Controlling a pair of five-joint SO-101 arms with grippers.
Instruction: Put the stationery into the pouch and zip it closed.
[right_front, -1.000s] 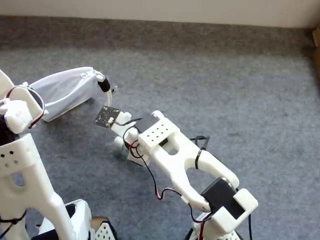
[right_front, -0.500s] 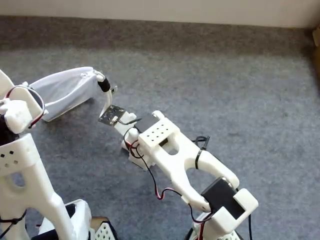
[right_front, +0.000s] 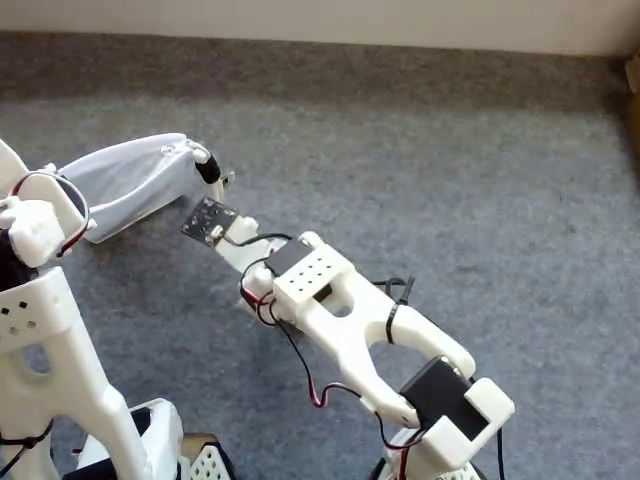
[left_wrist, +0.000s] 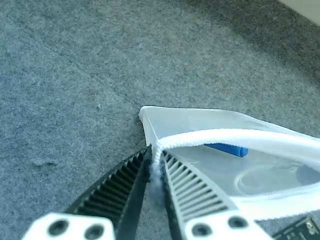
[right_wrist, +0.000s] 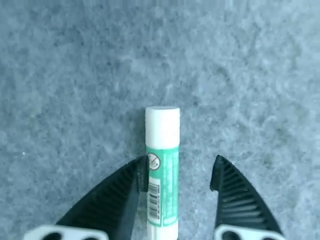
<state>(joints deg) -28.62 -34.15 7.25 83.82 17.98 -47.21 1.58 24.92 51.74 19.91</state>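
A green-and-white glue stick (right_wrist: 162, 165) is seen lying on the grey bench (right_front: 450, 150), between the spread, released fingers of the right hand (right_wrist: 180, 167), not yet gripped. It is judged light, rigid and smooth, likely to roll, and best taken across its middle. The soft, translucent pouch (left_wrist: 200, 125) is pinched at its zip edge by the clenched left hand (left_wrist: 156, 156), and a blue pen (left_wrist: 226, 149) is seen inside. The stick's near end is cut off, a pale round shape in the pouch cannot be identified, and the zip pull cannot be made out.
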